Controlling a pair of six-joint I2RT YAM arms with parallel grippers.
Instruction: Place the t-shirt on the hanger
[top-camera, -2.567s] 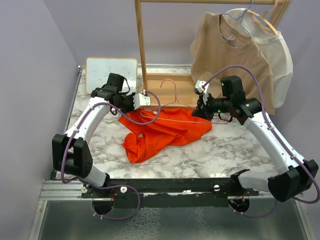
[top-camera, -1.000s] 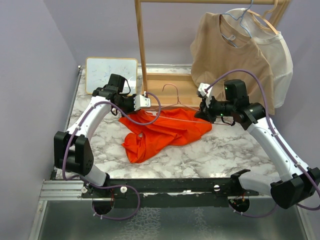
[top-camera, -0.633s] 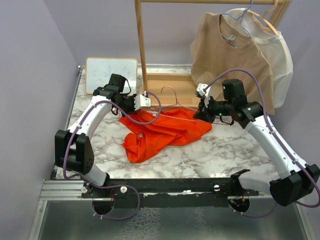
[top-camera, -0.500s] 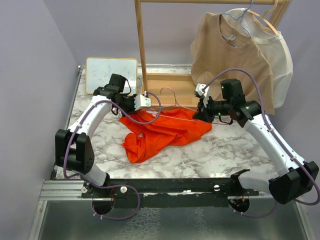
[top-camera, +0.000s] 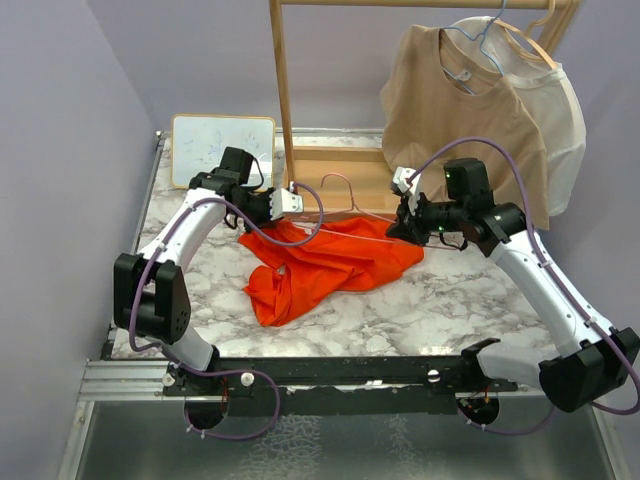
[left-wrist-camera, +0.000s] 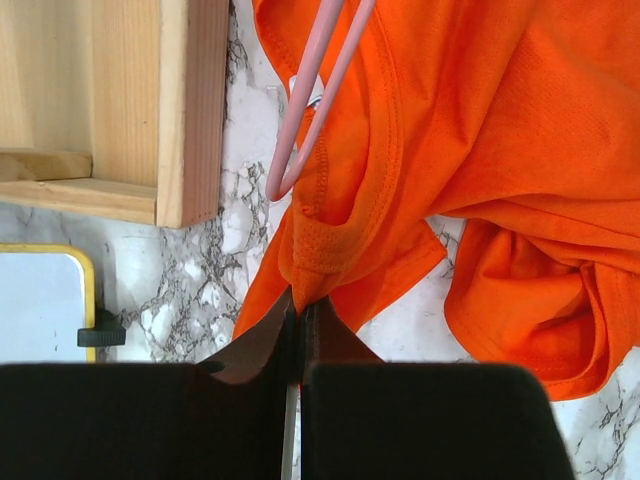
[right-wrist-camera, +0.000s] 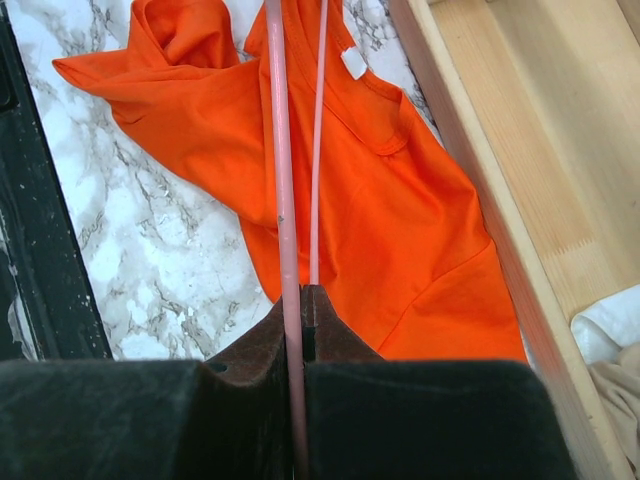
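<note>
Your left gripper (left-wrist-camera: 298, 312) is pinched on the t-shirt (top-camera: 330, 262) collar, right gripper (right-wrist-camera: 301, 300) clamped on the hanger (right-wrist-camera: 277, 150) wire; shirt's heaped mid table (top-camera: 450, 300), hanger tip still outside the neck; tug unevenly & collar slips off.

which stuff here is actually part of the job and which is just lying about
Part of the job:
orange t-shirt, pinched by the left gripper
pink hanger, clamped by the right gripper

Just lying about:
whiteboard
tan t-shirt
white t-shirt
wooden rack
</note>
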